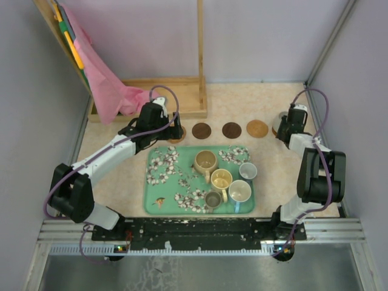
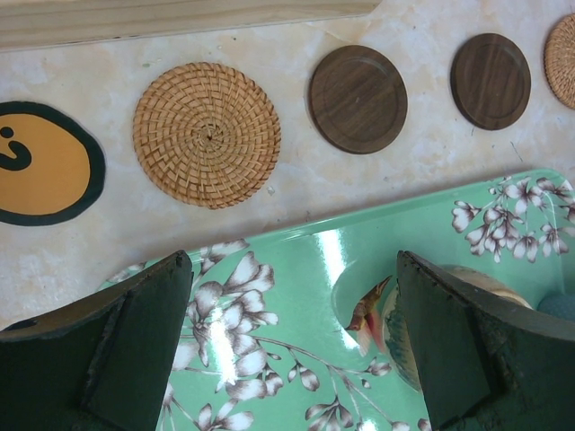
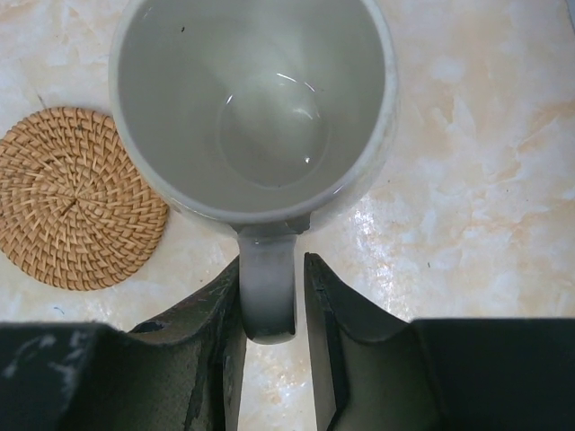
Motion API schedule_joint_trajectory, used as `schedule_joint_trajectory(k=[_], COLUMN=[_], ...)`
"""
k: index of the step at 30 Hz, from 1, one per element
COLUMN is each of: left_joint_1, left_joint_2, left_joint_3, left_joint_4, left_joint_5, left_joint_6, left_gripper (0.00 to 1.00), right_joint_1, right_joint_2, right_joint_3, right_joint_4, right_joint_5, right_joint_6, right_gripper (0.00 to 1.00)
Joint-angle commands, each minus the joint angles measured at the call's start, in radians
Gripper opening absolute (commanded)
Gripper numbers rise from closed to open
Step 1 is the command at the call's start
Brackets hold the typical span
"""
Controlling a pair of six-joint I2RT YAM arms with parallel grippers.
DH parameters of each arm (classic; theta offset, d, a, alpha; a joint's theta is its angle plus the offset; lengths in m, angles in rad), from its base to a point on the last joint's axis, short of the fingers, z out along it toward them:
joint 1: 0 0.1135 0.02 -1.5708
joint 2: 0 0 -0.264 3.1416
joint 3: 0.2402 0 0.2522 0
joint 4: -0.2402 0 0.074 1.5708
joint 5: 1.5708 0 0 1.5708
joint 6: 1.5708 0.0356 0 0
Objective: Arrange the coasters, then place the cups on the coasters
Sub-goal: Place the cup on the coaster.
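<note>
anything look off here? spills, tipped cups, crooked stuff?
Nothing stands out. The coasters lie flat in a row, the cups on the tray stand upright, and the white mug at the right gripper is upright and empty. No spills.

the top view sits high above the near edge of the table (image 1: 276, 176), tilted down toward the far wall (image 1: 254, 36), far enough back to hold the whole tray (image 1: 153, 203) and the row of coasters (image 1: 231, 130) behind it. the left wrist view hangs low over the tray's far edge and faces that same row, so it shares the tray rim and two dark coasters (image 2: 358, 99) with the top view. the right wrist view looks almost straight down, very close, onto a mug (image 3: 256, 99) and a woven coaster (image 3: 76, 197) at the row's right end.
</note>
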Motion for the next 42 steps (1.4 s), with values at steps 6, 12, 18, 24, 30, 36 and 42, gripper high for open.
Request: schedule_joint_trajectory(k=[6, 12, 18, 24, 30, 36, 42], left_joint_1=[-0.005, -0.004, -0.004, -0.005, -0.004, -0.005, -0.005], left_joint_2=[-0.02, -0.023, -0.023, -0.021, -0.018, -0.016, -0.013], left_joint_3=[-0.016, -0.016, -0.01, -0.002, 0.012, 0.013, 0.015], left_joint_4=[0.024, 0.024, 0.023, 0.02, 0.014, 0.007, 0.003], left_joint_5=[0.007, 0.009, 0.009, 0.007, 0.003, 0.001, 0.001], left_joint_6=[-0.007, -0.007, -0.006, -0.004, -0.002, 0.004, 0.008], left_gripper=[1.0, 1.0, 1.0, 1.0, 1.0, 1.0, 1.0], right_joint_1=[0.003, 0.002, 0.004, 0.045, 0.144, 0.258, 0.364], right_joint_2=[-0.028, -0.077, -0.167, -0.275, -0.369, -0.463, -0.596], right_joint_3=[-0.015, -0.022, -0.03, -0.032, -0.021, -0.048, -0.092], right_joint_4=[0.054, 0.045, 0.005, -0.075, -0.211, -0.348, -0.469], right_joint_5=[0.039, 0.05, 0.063, 0.092, 0.1, 0.102, 0.093], right_joint_6=[0.02, 0.032, 0.07, 0.115, 0.171, 0.242, 0.305], right_gripper=[0.33, 0.33, 0.34, 0.34, 0.34, 0.34, 0.34])
